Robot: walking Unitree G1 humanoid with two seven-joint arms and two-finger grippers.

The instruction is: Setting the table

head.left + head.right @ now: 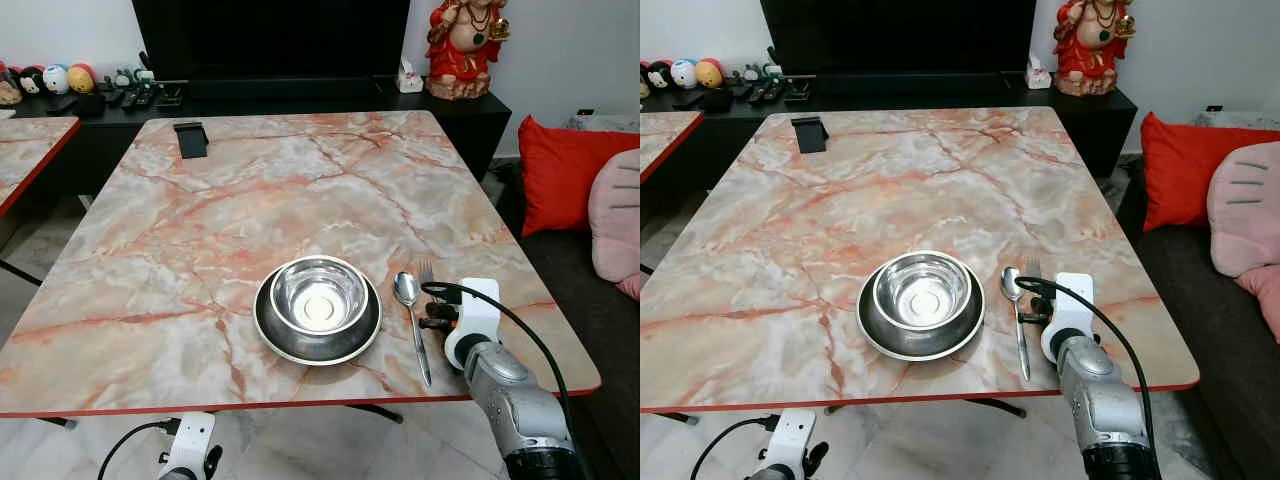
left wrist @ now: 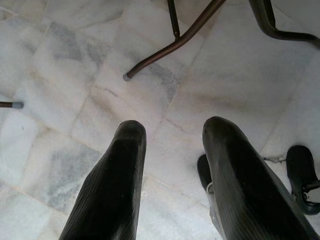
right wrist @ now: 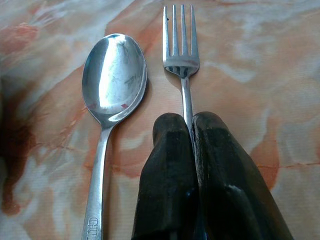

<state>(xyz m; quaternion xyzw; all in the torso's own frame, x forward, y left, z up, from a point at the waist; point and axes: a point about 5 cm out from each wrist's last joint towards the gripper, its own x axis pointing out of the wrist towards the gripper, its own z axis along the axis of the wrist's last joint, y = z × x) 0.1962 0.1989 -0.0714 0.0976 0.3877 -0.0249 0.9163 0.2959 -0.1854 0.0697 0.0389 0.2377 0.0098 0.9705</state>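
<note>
The right gripper (image 3: 191, 131) has its fingers pinched on the fork (image 3: 181, 55), flat on the table (image 1: 250, 190) beside the spoon (image 1: 410, 310). Bowl (image 1: 319, 297) sits nearby. Left gripper (image 2: 172, 145) hangs, fingers apart.

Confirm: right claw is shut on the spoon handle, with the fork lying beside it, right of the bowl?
Not quite. The right claw is shut on the fork handle, not the spoon's; the right wrist view shows the handle running between its fingers. The spoon lies free beside it, and both sit right of the bowl.
</note>
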